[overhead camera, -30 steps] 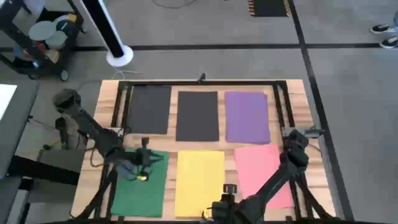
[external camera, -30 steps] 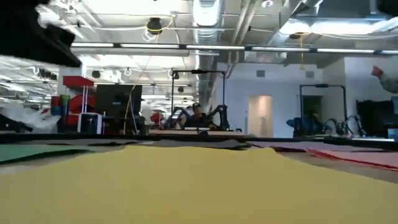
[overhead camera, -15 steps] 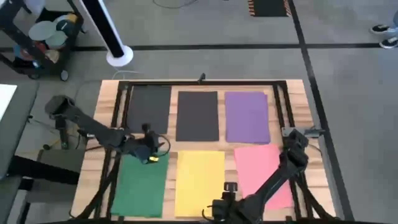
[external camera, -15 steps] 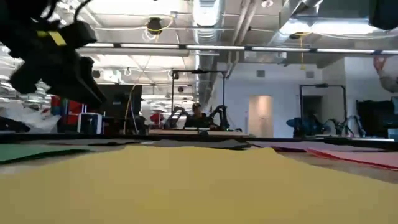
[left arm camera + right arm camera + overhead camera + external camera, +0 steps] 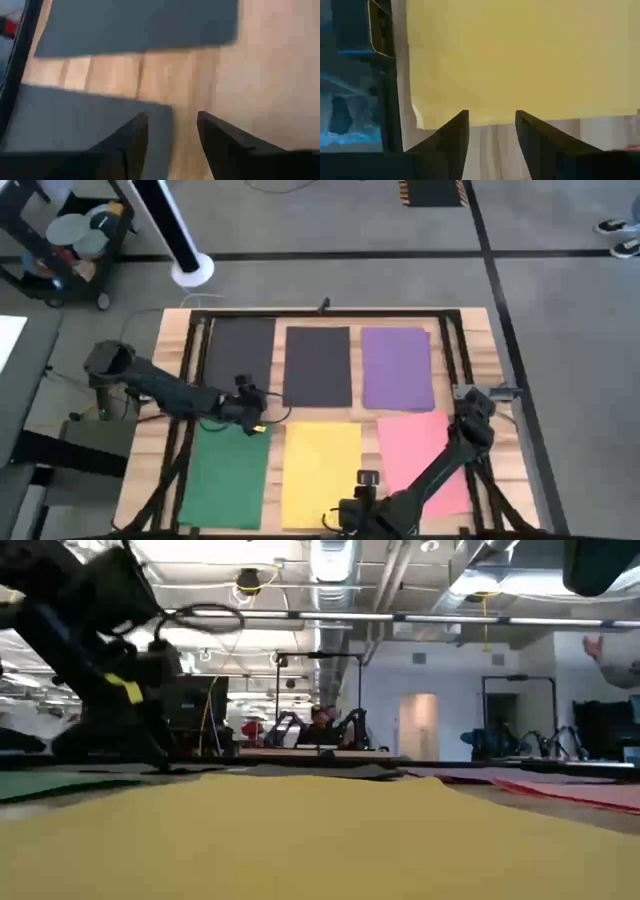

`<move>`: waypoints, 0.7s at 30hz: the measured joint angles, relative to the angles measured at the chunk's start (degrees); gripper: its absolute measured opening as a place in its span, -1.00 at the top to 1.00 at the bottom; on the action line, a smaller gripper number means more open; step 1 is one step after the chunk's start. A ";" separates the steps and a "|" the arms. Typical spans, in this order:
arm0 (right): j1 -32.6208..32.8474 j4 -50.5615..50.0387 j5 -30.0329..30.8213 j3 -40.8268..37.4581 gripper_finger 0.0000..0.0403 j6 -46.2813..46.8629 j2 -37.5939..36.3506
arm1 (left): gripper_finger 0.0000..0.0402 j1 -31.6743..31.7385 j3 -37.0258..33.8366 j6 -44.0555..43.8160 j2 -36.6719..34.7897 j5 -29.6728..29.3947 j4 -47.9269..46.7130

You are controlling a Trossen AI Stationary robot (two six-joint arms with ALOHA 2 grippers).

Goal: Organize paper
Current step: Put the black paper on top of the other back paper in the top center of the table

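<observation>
A: Left gripper (image 5: 262, 418) first. State?

B: Released, nothing between the fingers. In the left wrist view the two dark fingers (image 5: 127, 142) stand apart over the corner of a dark grey sheet and the bare wood beside it, holding nothing. It sits low near the far right corner of the flat green paper sheet (image 5: 226, 476), at the gap between that and the dark grey paper sheet (image 5: 239, 355) behind it. In the low view it shows as a dark mass on the left (image 5: 110, 660).

A: Right gripper?

B: Right gripper (image 5: 345, 518) is at the near table edge, by the near edge of the flat yellow paper sheet (image 5: 320, 473). Released too, empty; the right wrist view shows its fingers (image 5: 451, 140) parted with wood between them and the yellow sheet's edge just ahead.

A: Paper layout?

B: Six sheets, two rows of three on the slatted wooden table top (image 5: 150, 440). Far row from the left: the dark grey sheet, a second dark grey rectangular sheet (image 5: 318, 366), then a purple rectangular sheet (image 5: 397, 367). Near row: green, yellow, then a pink rectangular sheet (image 5: 420, 455), partly covered by the right arm. All flat, all apart, none overlapping.

A: Anything around?

B: A black metal frame (image 5: 330, 313) runs round the table top. Beyond the table, a white round-based post (image 5: 180, 242) stands on the grey floor, with a cart (image 5: 55, 245) at far left. The low view has the yellow sheet filling the foreground, with a workshop room behind.
</observation>
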 joint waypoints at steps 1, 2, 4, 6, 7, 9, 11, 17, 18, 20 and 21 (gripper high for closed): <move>0.00 -0.02 0.00 0.00 0.20 -0.01 0.00 | 0.17 0.74 0.12 0.02 0.89 -0.03 0.51; 0.00 -0.02 0.00 0.00 0.20 0.01 0.00 | 0.17 1.48 0.13 0.11 1.75 0.09 1.21; 0.02 0.01 0.00 0.00 0.20 -0.06 0.00 | 0.17 2.68 0.14 1.18 3.49 0.46 3.55; 0.02 -0.01 0.00 0.00 0.20 -0.16 0.00 | 0.17 3.47 0.18 2.42 4.79 -0.40 5.89; 0.00 0.01 0.02 0.00 0.20 -0.22 0.00 | 0.17 3.93 0.18 2.60 5.35 -1.10 6.72; 0.00 0.01 0.02 0.00 0.20 -0.34 0.00 | 0.21 4.95 0.18 2.60 6.14 -2.42 7.12; 0.00 0.04 0.02 0.00 0.20 -0.34 0.00 | 0.31 6.16 0.18 2.61 6.57 -2.32 6.99; 0.06 -0.12 0.02 0.00 0.20 -0.34 0.00 | 0.93 7.20 0.24 3.49 6.02 3.10 6.29; 0.16 -0.27 0.02 0.00 0.20 -0.34 0.00 | 0.95 7.16 0.25 3.50 5.85 3.58 6.06; 0.30 -0.60 0.02 0.00 0.20 -0.31 0.00 | 0.98 6.75 0.35 2.79 5.49 3.79 5.18; 0.43 -0.73 0.04 0.00 0.20 0.01 0.00 | 0.99 6.59 0.35 2.22 4.74 3.95 4.39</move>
